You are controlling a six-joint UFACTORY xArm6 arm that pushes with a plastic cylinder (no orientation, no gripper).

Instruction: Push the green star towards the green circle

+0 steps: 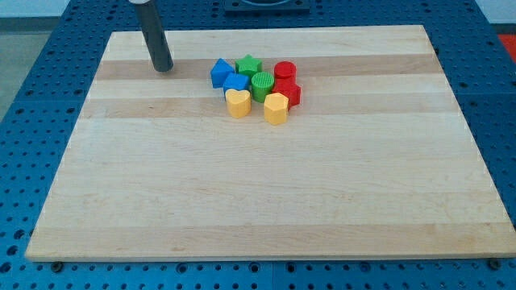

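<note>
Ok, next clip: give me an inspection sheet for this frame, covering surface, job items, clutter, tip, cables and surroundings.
Surface: pale wooden board, flat, mostly bare.
Job's things: green star block sits right above the ribbed green circle block, apparently touching.
Clutter: two blue blocks, yellow heart block, second yellow block, two red blocks, all in one tight cluster.
Grippers: none; my tip rests on the board, apart from the cluster, to the view's left.
Cables: nothing seen.
Surroundings: blue perforated table.

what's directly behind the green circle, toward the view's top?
The green star sits just behind the green circle, apparently touching it; the circle covers the star's lower edge, so the contact itself is hidden. My tip is far off to the view's left.
</note>
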